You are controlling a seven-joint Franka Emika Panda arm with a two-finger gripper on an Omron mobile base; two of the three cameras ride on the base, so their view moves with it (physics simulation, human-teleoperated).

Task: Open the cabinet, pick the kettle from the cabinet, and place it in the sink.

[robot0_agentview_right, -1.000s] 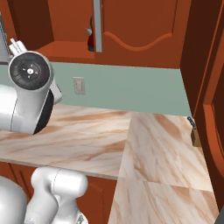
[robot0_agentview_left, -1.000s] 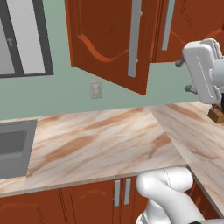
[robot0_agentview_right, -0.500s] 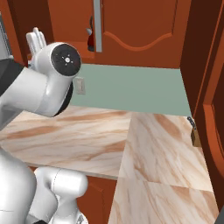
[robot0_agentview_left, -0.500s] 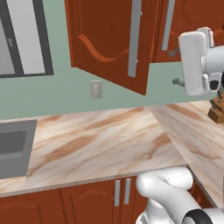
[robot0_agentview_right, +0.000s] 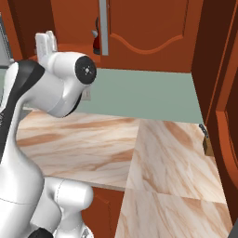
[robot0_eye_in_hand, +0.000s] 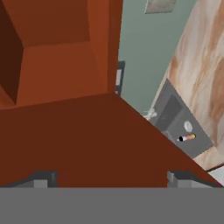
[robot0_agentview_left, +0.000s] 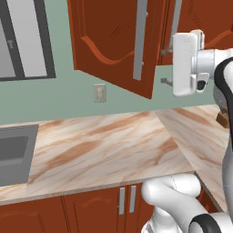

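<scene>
Your arm has swung up and left toward the open cabinet door (robot0_agentview_left: 116, 45), gripper (robot0_eye_in_hand: 111, 177) spread wide and empty, while the kettle (robot0_agentview_right: 96, 41) waits inside the cabinet, so pushing the door further open comes next.

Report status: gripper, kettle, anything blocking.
Gripper open, empty, up by the cabinet. Kettle on the cabinet shelf, partly hidden behind the door handle. Open door hangs near the arm's path.

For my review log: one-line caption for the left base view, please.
Open gripper raised beside the swung-open door of the wall cabinet, above the marbled countertop; sink at left.
</scene>
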